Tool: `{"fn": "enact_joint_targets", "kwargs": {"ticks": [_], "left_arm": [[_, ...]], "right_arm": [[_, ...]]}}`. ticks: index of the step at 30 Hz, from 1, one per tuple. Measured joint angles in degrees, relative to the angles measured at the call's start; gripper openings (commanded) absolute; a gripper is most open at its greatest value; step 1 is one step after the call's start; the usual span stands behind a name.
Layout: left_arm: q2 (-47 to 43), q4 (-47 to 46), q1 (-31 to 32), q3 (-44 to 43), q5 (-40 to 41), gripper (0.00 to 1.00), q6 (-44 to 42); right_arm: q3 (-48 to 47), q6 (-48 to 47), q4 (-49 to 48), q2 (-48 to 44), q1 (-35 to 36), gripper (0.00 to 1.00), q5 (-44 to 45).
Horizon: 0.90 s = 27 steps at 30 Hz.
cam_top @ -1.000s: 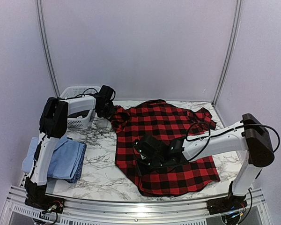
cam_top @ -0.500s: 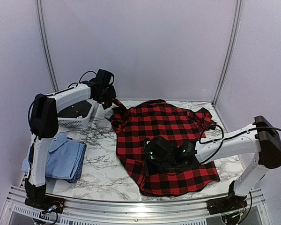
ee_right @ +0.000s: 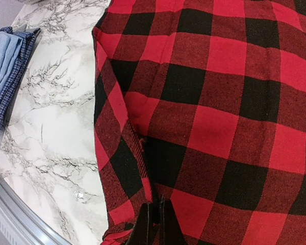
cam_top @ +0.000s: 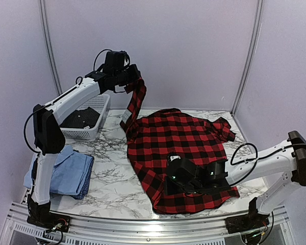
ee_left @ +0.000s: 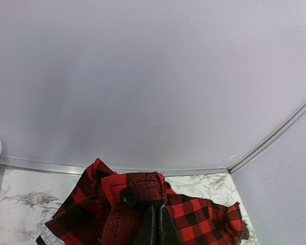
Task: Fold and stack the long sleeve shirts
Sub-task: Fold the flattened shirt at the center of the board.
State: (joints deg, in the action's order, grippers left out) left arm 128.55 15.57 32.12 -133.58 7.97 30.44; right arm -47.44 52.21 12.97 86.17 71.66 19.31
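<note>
While I watch from above: blue shirt folded at table near-left corner. Basket at far-left corner. My left gripper raised above far edge, pinching flannel cuff; sleeve hangs down. Flannel body spread flat, centre to right edge. My right gripper low by near edge, fingers pressed together on flannel's left hem fold.

Left arm and right arm: white link shells, black joint housings, black cables looped alongside. Left gripper and right gripper finished in black.
</note>
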Motion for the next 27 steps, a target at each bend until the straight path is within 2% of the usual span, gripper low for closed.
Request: {"fn": "enact_joint_targets", "kwargs": {"ticks": [15, 27], "left_arm": [[0.98, -13.73, 5.77, -2.45, -4.31, 0.0, 6.16], [3.15, -22.23, 8.26, -4.85, -7.21, 0.0, 11.43]], "right_arm": [[6.36, 9.88, 5.33, -7.28, 7.02, 0.0, 5.77], [7.21, 16.81, 8.83, -7.48, 12.33, 0.0, 8.37]]}}
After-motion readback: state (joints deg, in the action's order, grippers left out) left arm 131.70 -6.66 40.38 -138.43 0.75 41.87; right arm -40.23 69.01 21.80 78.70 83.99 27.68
